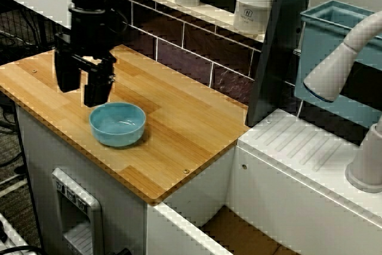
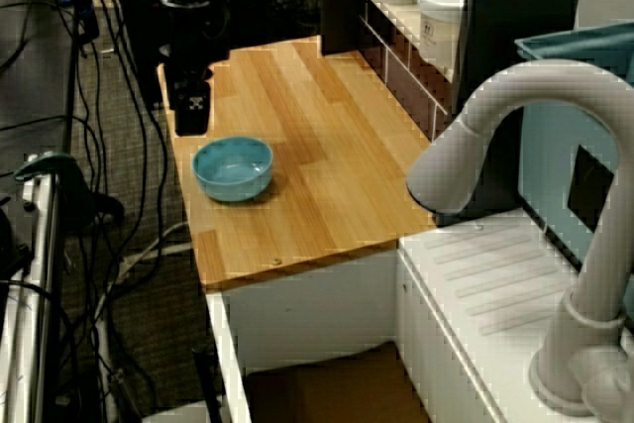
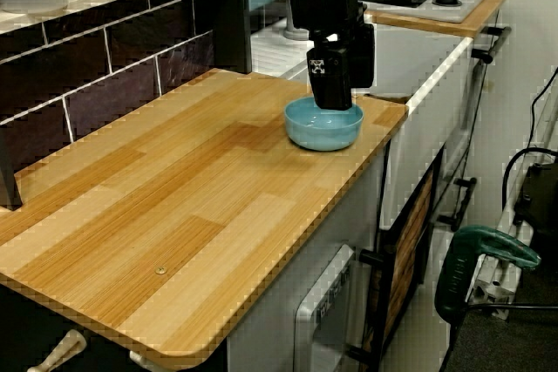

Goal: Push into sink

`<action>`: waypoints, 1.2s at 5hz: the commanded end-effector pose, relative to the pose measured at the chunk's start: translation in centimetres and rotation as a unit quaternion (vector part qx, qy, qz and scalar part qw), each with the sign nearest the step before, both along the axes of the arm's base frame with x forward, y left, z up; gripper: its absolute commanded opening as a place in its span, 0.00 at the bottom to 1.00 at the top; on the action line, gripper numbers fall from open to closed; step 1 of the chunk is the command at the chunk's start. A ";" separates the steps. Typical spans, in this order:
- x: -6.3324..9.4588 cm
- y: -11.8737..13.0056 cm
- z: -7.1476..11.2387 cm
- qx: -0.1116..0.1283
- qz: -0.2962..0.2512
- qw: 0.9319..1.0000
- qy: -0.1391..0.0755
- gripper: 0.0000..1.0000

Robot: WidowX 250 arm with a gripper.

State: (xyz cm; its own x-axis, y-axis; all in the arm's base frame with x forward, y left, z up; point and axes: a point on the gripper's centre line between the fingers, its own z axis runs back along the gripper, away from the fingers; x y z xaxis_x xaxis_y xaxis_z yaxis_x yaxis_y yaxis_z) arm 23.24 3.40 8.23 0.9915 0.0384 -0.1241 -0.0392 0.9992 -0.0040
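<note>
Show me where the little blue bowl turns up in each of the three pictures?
View from the front corner: the blue bowl sits left of centre on the wooden counter, just below the black gripper.
View past the faucet: the bowl lies left of centre, near the counter's left edge.
View along the counter: the bowl sits upper middle, near the far end.
Shared landmark: the black gripper next to the bowl.

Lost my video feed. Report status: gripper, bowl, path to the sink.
Gripper open, empty, just behind the blue bowl, not clearly touching. Bowl upright on the wooden counter, short of the sink. Nothing on the counter between bowl and sink edge.
</note>
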 end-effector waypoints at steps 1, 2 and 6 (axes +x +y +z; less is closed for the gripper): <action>2.8 -0.6 -0.5 0.015 0.010 1.000 -0.013 1.00; 3.8 -0.8 -1.7 0.025 0.015 1.000 -0.007 1.00; 3.5 -9.5 -4.4 0.002 -0.058 0.998 0.027 1.00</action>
State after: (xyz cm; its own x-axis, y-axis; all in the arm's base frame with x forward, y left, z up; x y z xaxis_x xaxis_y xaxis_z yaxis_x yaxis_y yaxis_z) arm 26.47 -5.92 2.69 0.9735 -0.0610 -0.2205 0.0634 0.9980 0.0036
